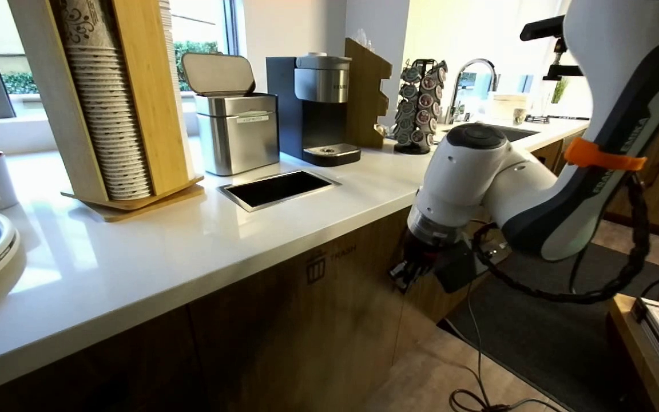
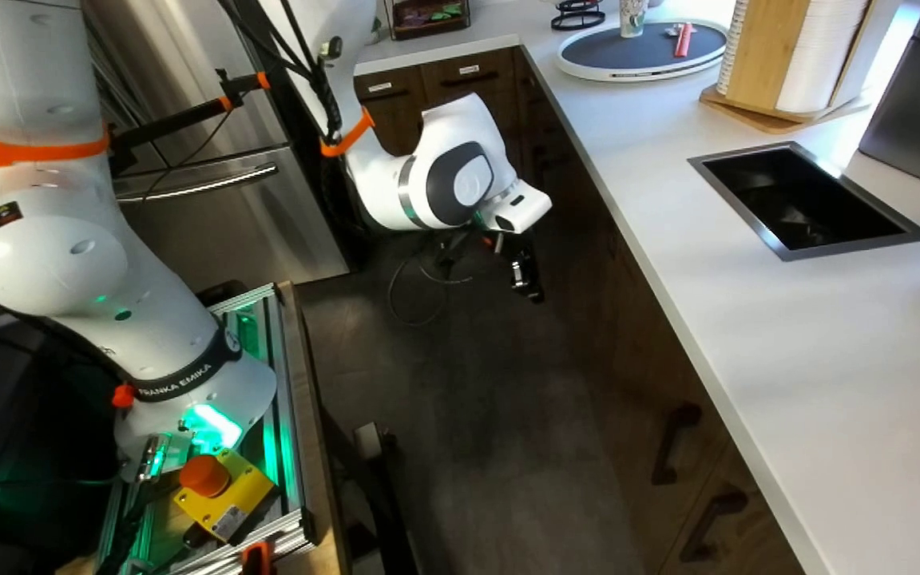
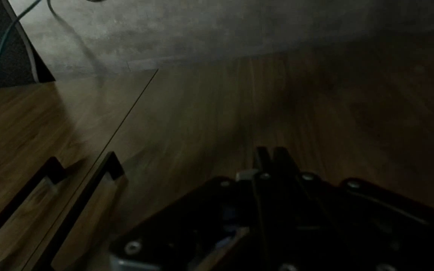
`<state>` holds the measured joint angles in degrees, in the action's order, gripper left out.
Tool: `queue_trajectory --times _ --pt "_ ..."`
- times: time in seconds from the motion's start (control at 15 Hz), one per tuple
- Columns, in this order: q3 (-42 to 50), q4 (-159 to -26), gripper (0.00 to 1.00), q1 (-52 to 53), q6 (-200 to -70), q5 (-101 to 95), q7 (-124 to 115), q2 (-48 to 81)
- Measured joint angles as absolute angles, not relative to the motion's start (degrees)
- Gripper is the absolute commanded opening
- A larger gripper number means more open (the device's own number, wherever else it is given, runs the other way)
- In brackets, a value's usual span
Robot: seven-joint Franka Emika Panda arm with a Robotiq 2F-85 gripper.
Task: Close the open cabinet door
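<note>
The cabinet door (image 1: 295, 326) is a flat brown wood panel under the counter, with a dark trash mark near its top. It also shows, dark, in an exterior view (image 2: 628, 335) and in the wrist view (image 3: 209, 113). It looks in line with the neighbouring panel; I see no gap at the seam. My gripper (image 1: 400, 277) is low in front of the door, below the counter edge, and shows too in an exterior view (image 2: 528, 279). In the wrist view its black fingertips (image 3: 271, 152) are together, with nothing between them. I cannot tell whether they touch the wood.
Two black bar handles (image 3: 85, 203) (image 3: 17, 203) stand out beside a panel seam at the left of the wrist view. The white counter (image 1: 135, 269) overhangs the doors. A cable (image 1: 478, 337) hangs to the floor. The robot's stand (image 2: 300, 415) is across from the cabinets.
</note>
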<state>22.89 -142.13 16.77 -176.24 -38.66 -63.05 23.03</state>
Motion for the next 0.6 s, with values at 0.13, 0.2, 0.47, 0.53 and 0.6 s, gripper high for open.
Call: queue_trajectory --times 0.13,0.2,0.47,0.53,0.6 --pt "16.48 -146.93 0.56 11.18 -169.23 -35.71 -55.27 16.65" --pt "14.14 -148.96 0.62 9.2 -164.59 -33.3 -51.05 13.48" --pt "11.41 -153.15 0.93 7.03 -144.58 -29.67 -38.66 1.99" --pt "10.14 -153.31 0.99 6.41 -139.74 -29.27 -35.62 -0.75" --pt "8.65 -153.27 1.0 5.9 -134.9 -28.5 -32.41 -3.69"
